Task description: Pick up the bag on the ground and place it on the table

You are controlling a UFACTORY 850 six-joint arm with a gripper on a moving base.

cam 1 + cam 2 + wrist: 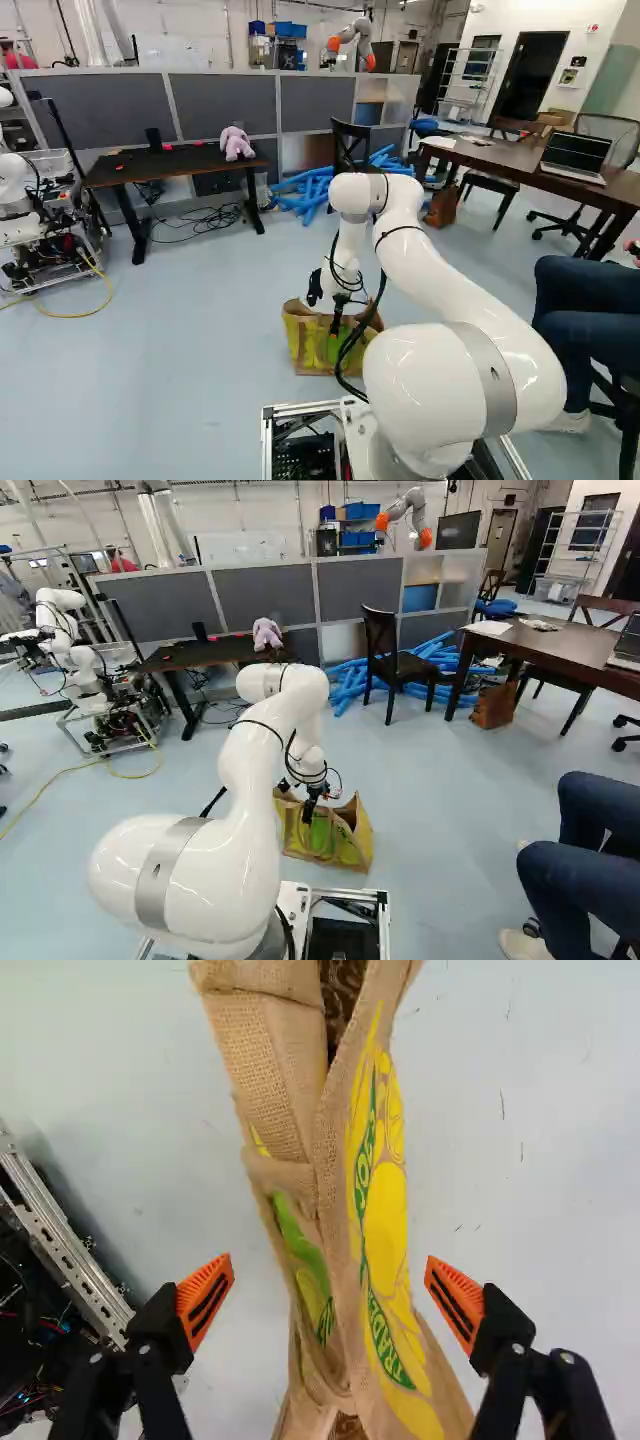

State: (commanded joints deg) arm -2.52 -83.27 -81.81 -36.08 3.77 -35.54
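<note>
Two main stages remain: grip and transfer. Status: approach largely complete, judging by alignment. The bag (385, 1200) stands on the floor (200, 320), ahead of the base. The pincer (330, 1295) is released; its orange pads (205, 1302) stand wide apart, one on each side of the bag's upper part. Finger depth relative to the rim cannot be confirmed. Outstanding: close on the fabric, lift, carry, set down, release. Destination: not determinable. Candidates are the black-topped desk (120, 172) bearing a plush toy (236, 143), and the brown desk (490, 156) bearing a laptop (575, 160).
</note>
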